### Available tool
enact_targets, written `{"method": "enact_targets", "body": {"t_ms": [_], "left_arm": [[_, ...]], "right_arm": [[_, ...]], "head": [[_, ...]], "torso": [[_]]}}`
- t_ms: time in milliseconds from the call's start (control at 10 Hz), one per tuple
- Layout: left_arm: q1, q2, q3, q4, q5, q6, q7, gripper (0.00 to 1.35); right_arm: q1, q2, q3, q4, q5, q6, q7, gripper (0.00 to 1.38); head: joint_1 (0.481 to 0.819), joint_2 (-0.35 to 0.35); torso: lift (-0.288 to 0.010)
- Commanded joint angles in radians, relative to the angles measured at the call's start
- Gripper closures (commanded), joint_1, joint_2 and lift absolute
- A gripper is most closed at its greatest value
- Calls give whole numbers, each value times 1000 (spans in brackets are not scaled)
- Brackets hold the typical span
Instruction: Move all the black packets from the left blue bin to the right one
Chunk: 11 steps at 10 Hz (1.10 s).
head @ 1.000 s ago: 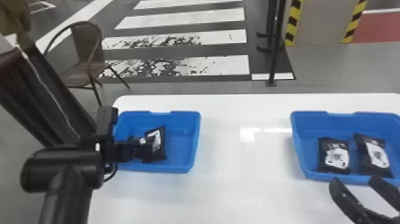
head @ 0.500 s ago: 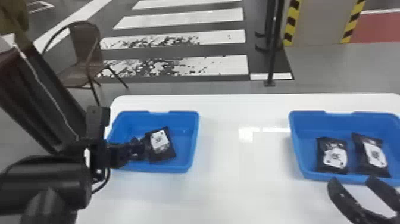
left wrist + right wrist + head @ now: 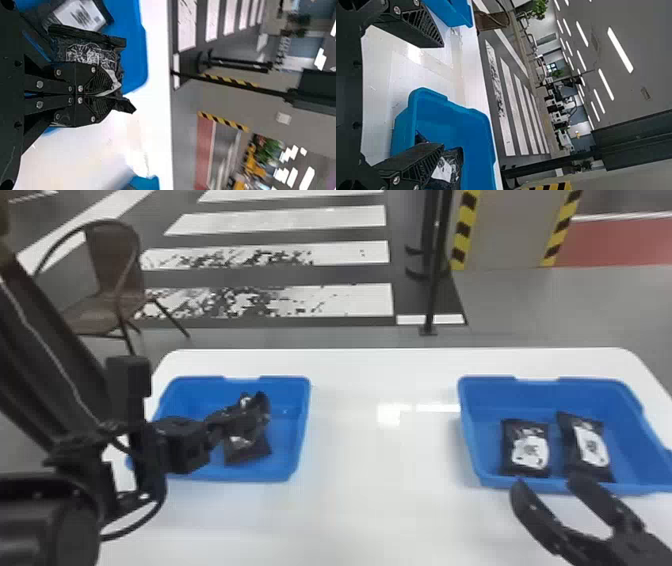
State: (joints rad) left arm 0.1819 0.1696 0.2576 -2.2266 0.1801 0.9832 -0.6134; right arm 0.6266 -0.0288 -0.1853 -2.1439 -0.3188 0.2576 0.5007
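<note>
My left gripper (image 3: pixel 257 412) is over the left blue bin (image 3: pixel 300 425), partly covering a black packet (image 3: pixel 248 453) lying inside. In the left wrist view, my left gripper (image 3: pixel 111 95) is shut on a crumpled black packet (image 3: pixel 88 54); another packet with a white label (image 3: pixel 79 15) lies beside it in the bin. Two black packets (image 3: pixel 526 455) (image 3: pixel 591 449) rest side by side in the right blue bin (image 3: pixel 472 435). My right gripper (image 3: pixel 550 491) is parked open and empty at that bin's front edge; the right wrist view shows this gripper (image 3: pixel 442 96) spread apart too.
Both bins stand on a white table (image 3: pixel 370 480), with a wide stretch of tabletop between them. Beyond the table are a brown chair (image 3: pixel 112 290) at the left and a black post (image 3: pixel 435 275).
My left gripper has moved right and farther back over the left bin, now covering part of the packet that showed its white label before. The right arm has kept still.
</note>
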Motion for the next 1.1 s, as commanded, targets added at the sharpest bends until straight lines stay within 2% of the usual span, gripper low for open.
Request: {"method": "enact_targets", "body": {"t_ms": [0,200,400,600,800,1000], "left_arm": [[-3,-4,-26,53,197,-134,4,1174],[-22,-1,-100,134,402,-213,4,1174],[-40,13,-218,213,657,-276,0,1174],[-42,11,-297,262,859,-338,-6,1174],[-40,11,-337,291,980,-345,-6,1174],[-42,10,-371,306,1024,-345,-5,1174]], "right_arm": [[-23,-3,6,-2,64,0,16,134],[-62,-14,26,-20,173,0,38,134],[-101,-30,60,-20,239,-12,48,134],[-128,-43,101,-20,279,-25,55,134],[-153,-48,119,-7,283,-34,53,130],[-192,-48,127,10,285,-59,48,128]], "head": [[695,51],[695,-23],[695,-76],[695,-146],[695,-164],[695,-174]], "torso": [[-140],[-140],[-140],[-140],[-140],[-140]]}}
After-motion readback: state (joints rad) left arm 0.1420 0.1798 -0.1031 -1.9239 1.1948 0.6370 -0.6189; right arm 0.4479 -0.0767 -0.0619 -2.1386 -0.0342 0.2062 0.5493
